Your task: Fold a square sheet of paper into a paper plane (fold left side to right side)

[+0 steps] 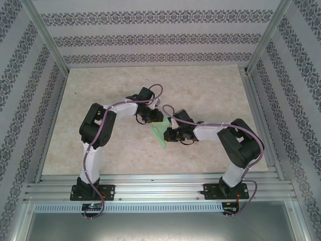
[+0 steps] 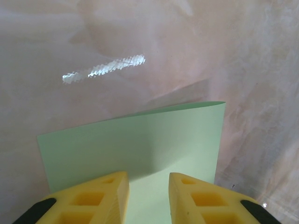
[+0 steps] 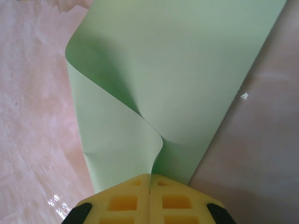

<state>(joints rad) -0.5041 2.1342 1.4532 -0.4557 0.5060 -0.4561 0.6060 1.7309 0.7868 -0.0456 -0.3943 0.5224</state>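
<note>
In the overhead view the left arm [image 1: 95, 135] reaches from its base at 7 o'clock toward the middle of the table [image 1: 100, 85]. Its left gripper [image 1: 152, 118] hangs over the upper edge of the square sheet of paper [image 1: 160, 136], at about 11 o'clock from it.

From the left wrist, the two yellow fingers [image 2: 105, 196] stand apart at 6 o'clock. The pale green sheet shows in the gap between them and spreads away toward 12 o'clock. These jaws are released; whether their tips press on the paper cannot be told. The sheet's far edge arches slightly off the marbled tabletop and casts a shadow behind it.

The sheet lies near the table's centre, between the two grippers. It is partly doubled over, not flat.

The right gripper [image 1: 169, 134] meets the paper from 3 o'clock. Seen from the right wrist, its fingers [image 3: 126, 203] are clenched together at 6 o'clock, pinching an edge of the sheet. From that pinch the paper curls up and over toward 11 o'clock, making a soft loop with no sharp crease. The right arm [image 1: 235, 145] bends back to its base at 5 o'clock.
</note>
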